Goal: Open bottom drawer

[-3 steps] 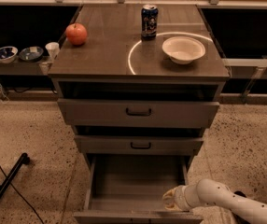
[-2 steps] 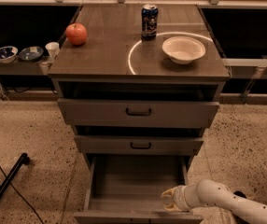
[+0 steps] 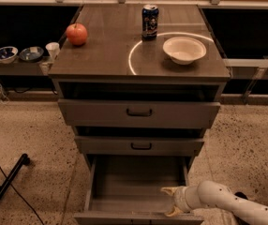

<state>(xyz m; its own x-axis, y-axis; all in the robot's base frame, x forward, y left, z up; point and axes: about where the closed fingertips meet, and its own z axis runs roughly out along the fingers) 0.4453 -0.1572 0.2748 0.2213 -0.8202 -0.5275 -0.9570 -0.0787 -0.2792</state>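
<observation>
Floor: speckled terrazzo under a grey cabinet (image 3: 101, 55) with 3 drawers.
Bottom drawer (image 3: 134, 184): lowest tier, standing well out toward the camera, task looks nearly complete.
Handling: probably rigid, light, sliding on runners; smooth faces give little purchase.
Hold: centre bar handle, hidden at the frame's lower edge; otherwise the front lip.
Gripper (image 3: 170, 201): inside the drawer's front right corner, 2 fingers spread, pinching nothing.
Cabinet top: apple (image 3: 77, 33), can (image 3: 150, 21), bowl (image 3: 184, 49).
</observation>
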